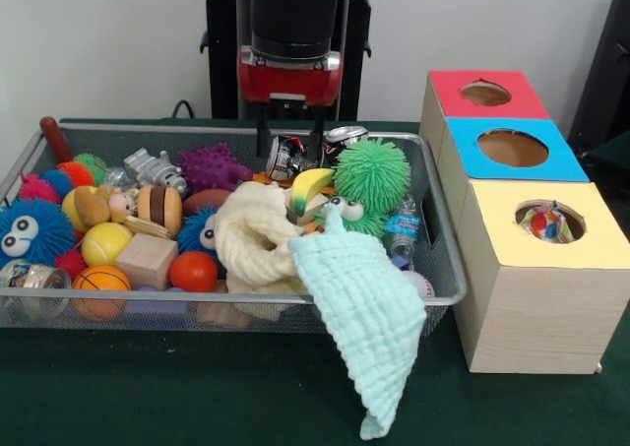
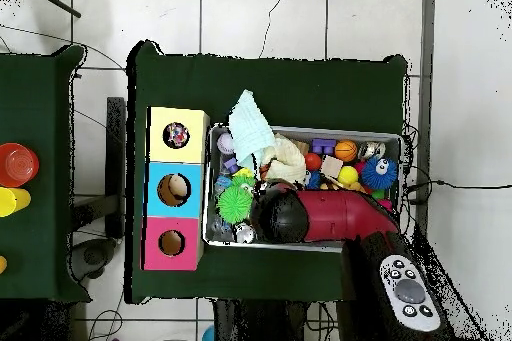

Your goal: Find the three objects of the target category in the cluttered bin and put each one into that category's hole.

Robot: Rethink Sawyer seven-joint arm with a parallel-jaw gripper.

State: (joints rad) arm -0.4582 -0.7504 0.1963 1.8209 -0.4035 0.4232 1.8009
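A Sawyer arm (image 1: pixel 293 32) hangs over the far side of a wire bin (image 1: pixel 445 269) heaped with toys, beside a row of three sorting boxes, red (image 1: pixel 458 96), blue (image 1: pixel 551 153) and yellow (image 1: pixel 551 269), each with a round hole on top; something colourful already shows inside the yellow box's hole. A pale green cloth (image 1: pixel 369 328) spills over the bin's near rim, next to a cream cloth (image 1: pixel 251 239) and a spiky green ball (image 1: pixel 372 173). The gripper (image 1: pixel 291 141) stands open, its fingers straddling a crushed can (image 1: pixel 288 156) at the bin's far edge, holding nothing. The target category is not evident. For a clean pick, the fingers probably need to settle squarely around one item, clear of the cloths.
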